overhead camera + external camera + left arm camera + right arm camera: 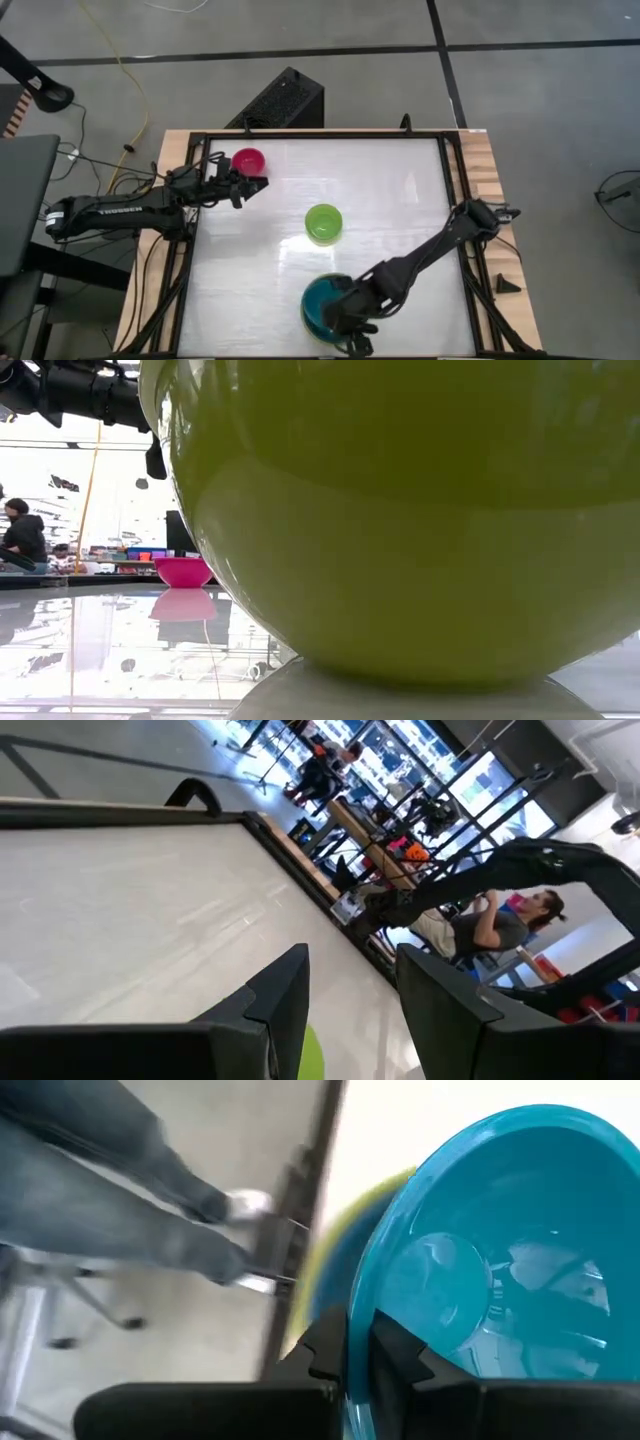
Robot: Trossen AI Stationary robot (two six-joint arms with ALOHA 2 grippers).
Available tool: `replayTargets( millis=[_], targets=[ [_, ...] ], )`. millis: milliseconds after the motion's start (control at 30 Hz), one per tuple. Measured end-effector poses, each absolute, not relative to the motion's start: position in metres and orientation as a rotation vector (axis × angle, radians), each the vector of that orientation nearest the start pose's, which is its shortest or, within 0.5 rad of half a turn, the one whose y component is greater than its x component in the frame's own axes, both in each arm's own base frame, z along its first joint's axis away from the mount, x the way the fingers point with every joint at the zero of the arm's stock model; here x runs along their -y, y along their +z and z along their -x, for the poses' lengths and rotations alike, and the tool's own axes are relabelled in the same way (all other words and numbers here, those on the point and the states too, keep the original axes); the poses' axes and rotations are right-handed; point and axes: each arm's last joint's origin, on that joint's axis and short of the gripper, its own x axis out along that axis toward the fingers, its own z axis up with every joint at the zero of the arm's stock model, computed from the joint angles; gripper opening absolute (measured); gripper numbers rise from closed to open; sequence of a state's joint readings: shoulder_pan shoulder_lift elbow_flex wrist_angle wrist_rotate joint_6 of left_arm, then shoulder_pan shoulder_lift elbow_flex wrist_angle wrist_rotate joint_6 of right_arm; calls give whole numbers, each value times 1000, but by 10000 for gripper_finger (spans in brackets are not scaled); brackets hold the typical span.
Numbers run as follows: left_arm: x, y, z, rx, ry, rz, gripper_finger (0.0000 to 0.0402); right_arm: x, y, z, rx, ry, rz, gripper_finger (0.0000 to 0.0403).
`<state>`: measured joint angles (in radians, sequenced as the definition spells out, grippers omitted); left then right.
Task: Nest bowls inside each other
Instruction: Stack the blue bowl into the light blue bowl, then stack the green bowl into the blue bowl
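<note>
My right gripper is shut on the teal bowl near the table's front edge. A lime green rim shows under that bowl. In the low view the large lime green bowl fills most of the picture, its base on the table. The small lime green bowl sits at the table's middle. At the far left the pink bowl stands on its base. Just beside it my left gripper hovers level and open, with nothing between its fingers. My right gripper holds the teal bowl by its rim, one finger inside the bowl and one outside. The fingers slant down at it from the table's right. The bowl's mouth faces up; I cannot tell whether it touches the bowl below it.
A black box stands on the floor beyond the far edge. Dark rails frame the white tabletop. A person's legs stand by the table's near side. Free tabletop lies at the right and at the near left.
</note>
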<state>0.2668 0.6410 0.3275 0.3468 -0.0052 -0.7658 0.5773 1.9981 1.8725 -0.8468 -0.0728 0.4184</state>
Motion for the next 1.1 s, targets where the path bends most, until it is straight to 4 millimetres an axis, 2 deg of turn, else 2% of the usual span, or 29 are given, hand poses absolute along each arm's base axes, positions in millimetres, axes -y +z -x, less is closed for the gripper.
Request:
replayTargets(
  millis=[200, 367, 433, 533, 667, 767, 867, 967, 1100],
  targets=[
    [-41, 246, -151, 135, 245, 761, 139, -252, 253, -364, -1159, 243, -15, 46],
    [-41, 246, -151, 135, 246, 760, 139, -259, 228, -363, -1236, 149, 19, 55],
    [-41, 246, -151, 136, 246, 761, 139, -261, 227, -363, -1239, 141, -10, 94],
    [-41, 246, -151, 136, 245, 763, 139, -263, 225, -366, -1204, 129, -48, 182],
    [-41, 246, -151, 136, 240, 771, 139, -257, 255, -362, -1122, 125, -116, 286],
    [-41, 246, -151, 138, 239, 772, 139, -248, 275, -359, -1070, 117, -145, 319],
    [-41, 246, -151, 138, 239, 773, 139, -235, 298, -358, -970, 80, -128, 321],
    [-41, 246, -151, 139, 238, 781, 139, -209, 322, -361, -881, 29, -117, 308],
    [-41, 246, -151, 141, 237, 797, 139, -170, 329, -377, -865, 3, -102, 288]
  ],
)
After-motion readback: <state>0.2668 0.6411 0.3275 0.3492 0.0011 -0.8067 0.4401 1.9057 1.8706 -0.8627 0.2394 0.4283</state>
